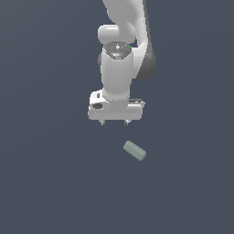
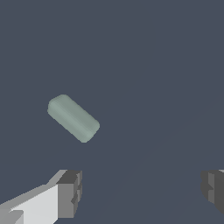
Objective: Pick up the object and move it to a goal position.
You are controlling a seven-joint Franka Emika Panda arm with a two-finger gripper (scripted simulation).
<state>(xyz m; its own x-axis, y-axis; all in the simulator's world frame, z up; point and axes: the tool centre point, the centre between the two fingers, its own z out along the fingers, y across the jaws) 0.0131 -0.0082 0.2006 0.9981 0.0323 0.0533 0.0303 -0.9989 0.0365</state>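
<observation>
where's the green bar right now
In the exterior view the sage-green bar lies on the dark floor, below the open gripper and toward that view's right, untouched.

A white robot arm [image 1: 119, 59] with smooth, rounded, glossy segments. A dark grey to black band runs down its side at about three o'clock, curving round the joint. At the wrist sits a circular cap [image 1: 117, 49], silver-grey, with tiny red, green and blue marks around a pale centre. Below it, a thick white cylinder widens into a flat, boxy white gripper [image 1: 114, 122] body with a small dark recess at its nine o'clock end. Two short grey fingertips [image 1: 103, 122] protrude beneath. In the wrist view, the fingers [image 2: 69, 194] appear as white bars ending in dark grey, ridged square pads.
</observation>
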